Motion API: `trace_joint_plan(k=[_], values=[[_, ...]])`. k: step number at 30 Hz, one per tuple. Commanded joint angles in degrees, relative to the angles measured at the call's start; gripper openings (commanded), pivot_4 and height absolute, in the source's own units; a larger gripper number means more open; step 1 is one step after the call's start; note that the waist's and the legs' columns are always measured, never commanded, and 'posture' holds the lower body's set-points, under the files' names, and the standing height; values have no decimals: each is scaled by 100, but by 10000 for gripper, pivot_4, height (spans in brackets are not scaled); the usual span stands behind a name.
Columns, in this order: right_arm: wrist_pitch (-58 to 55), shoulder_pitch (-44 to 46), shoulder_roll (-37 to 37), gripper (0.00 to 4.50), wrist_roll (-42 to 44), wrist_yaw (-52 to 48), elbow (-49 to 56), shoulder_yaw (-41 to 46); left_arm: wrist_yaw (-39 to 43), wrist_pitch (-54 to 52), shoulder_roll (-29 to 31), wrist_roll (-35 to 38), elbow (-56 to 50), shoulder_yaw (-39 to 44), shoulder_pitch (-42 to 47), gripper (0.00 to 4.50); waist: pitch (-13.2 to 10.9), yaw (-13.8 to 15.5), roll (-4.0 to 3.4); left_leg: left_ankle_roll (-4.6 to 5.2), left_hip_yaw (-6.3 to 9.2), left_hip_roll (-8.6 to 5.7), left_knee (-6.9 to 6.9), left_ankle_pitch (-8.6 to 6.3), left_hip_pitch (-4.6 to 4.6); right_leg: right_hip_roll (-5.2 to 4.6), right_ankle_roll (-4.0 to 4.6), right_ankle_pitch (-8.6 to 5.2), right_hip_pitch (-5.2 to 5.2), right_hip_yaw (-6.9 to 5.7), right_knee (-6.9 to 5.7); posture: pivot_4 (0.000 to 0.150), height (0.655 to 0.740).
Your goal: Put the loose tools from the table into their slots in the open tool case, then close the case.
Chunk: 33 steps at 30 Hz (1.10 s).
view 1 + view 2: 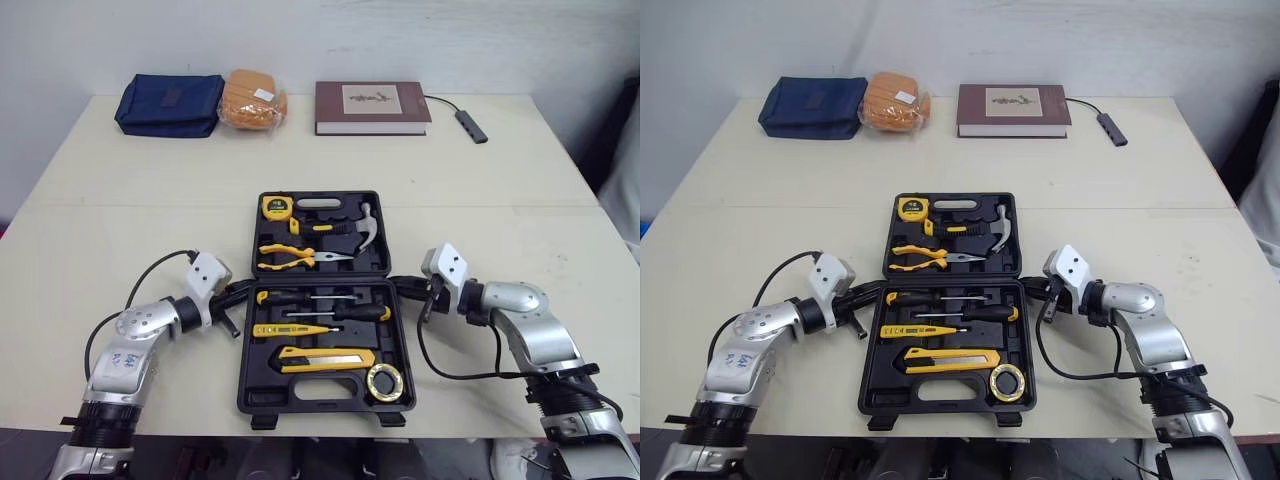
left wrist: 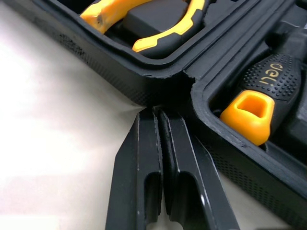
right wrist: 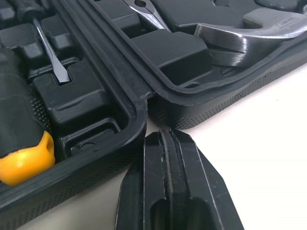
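**Tool case, open, on cream table with both grippers at its hinge line**

Setting: a cream table point(image 1: 120, 190) against a white wall point(image 1: 300, 40).

Main item: a black tool case point(image 1: 262, 395), centre of the table toward the near edge, both halves lying open and flat.
- Far half: yellow tape measure point(image 1: 277, 207) at the left; hammer point(image 1: 340, 228) with its head to the right; yellow-handled pliers point(image 1: 290, 258) nearer.
- Near half: two black-and-yellow screwdrivers point(image 1: 300, 297), one just nearer than the other; yellow tester pen point(image 1: 290, 329); yellow utility knife point(image 1: 325, 358); roll of tape point(image 1: 384, 381) in the near right corner.
- All tools listed lie seated in moulded slots.

Grippers:
- Left gripper point(image 2: 156, 111): fingers pressed together, gripping nothing, tips against the case's left side where the two halves meet.
- Right gripper point(image 3: 165, 134): fingers likewise together and empty, tips just beside the matching notch on the right side; contact cannot be told.

Surroundings:
- Along the far edge, well apart from the case: navy pouch point(image 1: 168, 104), an orange packet point(image 1: 254, 100) touching it, a maroon book point(image 1: 372, 107), and a small grey hub point(image 1: 472, 126) on a cable.
- A black cable point(image 1: 450, 375) loops over the table right of the case, beside the right arm.
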State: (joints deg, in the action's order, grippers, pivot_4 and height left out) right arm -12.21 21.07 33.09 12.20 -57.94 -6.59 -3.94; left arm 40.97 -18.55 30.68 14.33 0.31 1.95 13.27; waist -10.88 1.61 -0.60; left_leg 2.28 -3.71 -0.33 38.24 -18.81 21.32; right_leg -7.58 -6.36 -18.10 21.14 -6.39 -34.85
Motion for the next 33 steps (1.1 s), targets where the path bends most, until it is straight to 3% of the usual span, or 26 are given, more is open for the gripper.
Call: trace_joint_plan(k=[1, 21, 28, 30, 33], values=[[-54, -83, -54, 0, 298, -70, 563, 73, 94, 170, -155, -165, 243, -316, 369, 648, 0, -1, 0, 0, 0, 0, 1, 0, 0, 1, 0, 0, 0, -1, 0, 1500, 7400], [442, 101, -19, 0, -364, 342, 18, -12, 392, -130, -27, -198, 177, -379, 281, 648, 0, -39, 0, 1, -12, 0, 3, 2, -5, 4, 0, 0, 2, -20, -9, 1500, 7400], [245, -16, 184, 0, -354, 434, 12, 206, 125, -114, 248, -237, 291, 176, 105, 648, 1, -49, 1, 1, -12, 2, 2, 2, -5, 4, 0, 0, 2, -15, -8, 1500, 7400], [-117, -110, 302, 6563, -189, 492, 194, 412, 121, -56, 415, -158, 338, 432, 27, 5944, 1, -51, 0, 0, -11, 4, 2, 2, -6, 4, 0, 0, 3, -10, -7, 1500, 7400], [-218, -315, 706, 19986, -114, 365, 400, 652, 382, 140, 680, 201, 258, 892, -24, 18252, 0, -51, 1, -1, -10, 7, -1, 2, -3, 2, 0, 0, 6, 4, -5, 1500, 7400]])
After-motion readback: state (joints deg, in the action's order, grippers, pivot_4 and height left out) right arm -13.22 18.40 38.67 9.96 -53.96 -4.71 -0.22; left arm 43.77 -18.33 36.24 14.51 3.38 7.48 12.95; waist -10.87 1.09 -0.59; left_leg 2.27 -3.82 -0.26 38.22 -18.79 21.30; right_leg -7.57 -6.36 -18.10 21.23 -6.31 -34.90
